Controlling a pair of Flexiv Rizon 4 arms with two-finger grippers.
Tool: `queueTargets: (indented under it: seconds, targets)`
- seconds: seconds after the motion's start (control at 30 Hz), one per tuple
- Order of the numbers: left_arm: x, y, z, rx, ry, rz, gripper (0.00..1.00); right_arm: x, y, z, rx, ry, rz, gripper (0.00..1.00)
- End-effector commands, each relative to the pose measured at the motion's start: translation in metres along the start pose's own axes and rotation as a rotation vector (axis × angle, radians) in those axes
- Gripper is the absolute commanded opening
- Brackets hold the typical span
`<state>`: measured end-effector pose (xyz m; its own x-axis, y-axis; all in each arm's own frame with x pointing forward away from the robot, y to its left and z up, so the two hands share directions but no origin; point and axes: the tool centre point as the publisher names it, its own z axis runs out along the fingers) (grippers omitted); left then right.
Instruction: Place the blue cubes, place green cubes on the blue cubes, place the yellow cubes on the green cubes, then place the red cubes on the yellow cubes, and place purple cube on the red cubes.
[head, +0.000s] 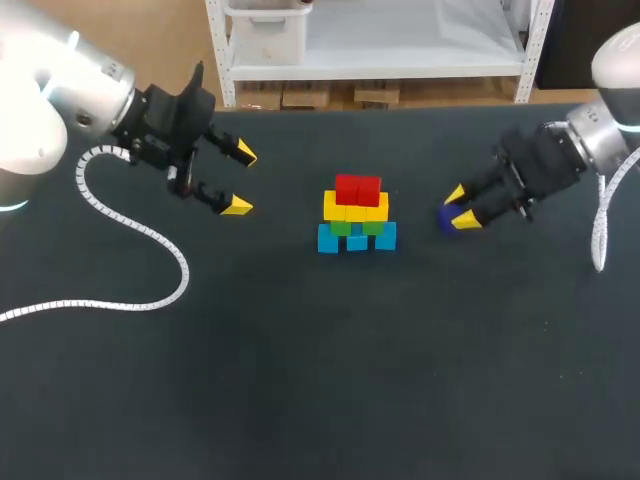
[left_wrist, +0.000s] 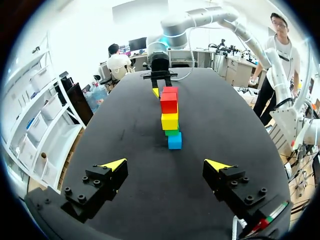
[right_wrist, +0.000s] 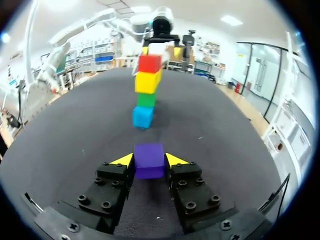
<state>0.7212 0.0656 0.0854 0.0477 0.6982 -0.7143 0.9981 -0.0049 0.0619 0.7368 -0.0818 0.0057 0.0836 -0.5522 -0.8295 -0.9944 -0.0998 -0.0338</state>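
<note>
No writing, number, label or sign could be read anywhere. The stacked cubes (head: 357, 215) and the purple cube (right_wrist: 149, 159) showed only plain coloured faces, and the dark table (head: 300, 380) bore no legible mark.

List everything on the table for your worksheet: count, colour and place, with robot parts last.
blue cubes: three showing, blue, bottom row, mid-table
green cubes: two, green, on the blue
yellow cubes: count unclear, yellow, on the green
red cubes: two, red, topmost
purple cube: one, purple, right of the blue cubes
cable: one, white, curved, table's left
table: one, black
left arm: one, silver, left of the cubes, jaws open and empty
right arm: one, silver, jaws shut on the purple cube
</note>
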Motion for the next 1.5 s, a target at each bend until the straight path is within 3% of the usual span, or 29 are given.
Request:
queueTargets:
  seconds: [0.03,0.17,0.27,0.53,0.73,0.97,1.23,1.5]
  targets:
    - [0.001,0.000,0.000,-0.001,-0.003,0.003,1.00,-0.038,0.028,-0.024,0.183,0.033,0.068,0.00]
    - [0.001,0.000,0.000,-0.001,-0.003,0.003,1.00,-0.072,0.038,-0.041,0.342,0.008,0.167,0.00]
    - [0.001,0.000,0.000,-0.001,-0.003,0.003,1.00,-0.098,0.042,-0.048,0.404,0.000,0.176,0.00]
    - [0.001,0.000,0.000,-0.001,-0.003,0.003,1.00,-0.147,0.034,-0.045,0.477,-0.030,0.171,0.00]
    - [0.001,0.000,0.000,-0.001,-0.003,0.003,1.00,-0.176,0.030,-0.026,0.448,-0.053,0.134,0.00]
    - [0.001,0.000,0.000,-0.001,-0.003,0.003,1.00,-0.184,0.030,0.001,0.404,-0.048,0.122,0.00]
    - [0.001,0.000,0.000,-0.001,-0.003,0.003,1.00,-0.176,0.022,0.022,0.343,-0.011,0.090,0.00]
    - [0.001,0.000,0.000,-0.001,-0.003,0.003,1.00,-0.166,0.011,0.033,0.354,0.012,0.100,0.00]
